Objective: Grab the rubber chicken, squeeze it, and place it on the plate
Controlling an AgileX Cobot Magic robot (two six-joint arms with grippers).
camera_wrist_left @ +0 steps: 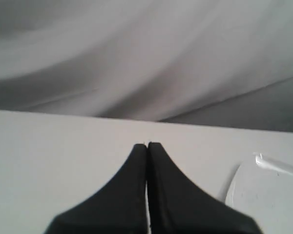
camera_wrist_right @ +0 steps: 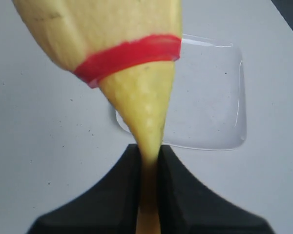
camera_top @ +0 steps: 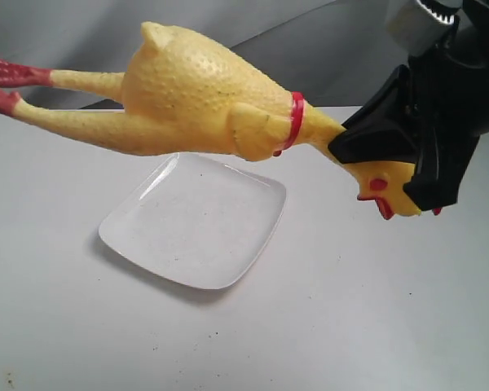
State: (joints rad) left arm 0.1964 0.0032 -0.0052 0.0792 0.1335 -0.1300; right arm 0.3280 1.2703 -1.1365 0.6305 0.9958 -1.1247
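Right claw [camera_wrist_right: 149,151] pinches the yellow rubber chicken [camera_top: 196,102] (red neck band) above the plate [camera_top: 196,232].

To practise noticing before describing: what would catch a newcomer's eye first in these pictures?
A long yellow rubber chicken toy with red feet hangs almost level in mid-air, clamped by its neck in the black right gripper at the right of the exterior view. Beneath it in that view, a shallow glossy white square plate lies bare on the pale table.
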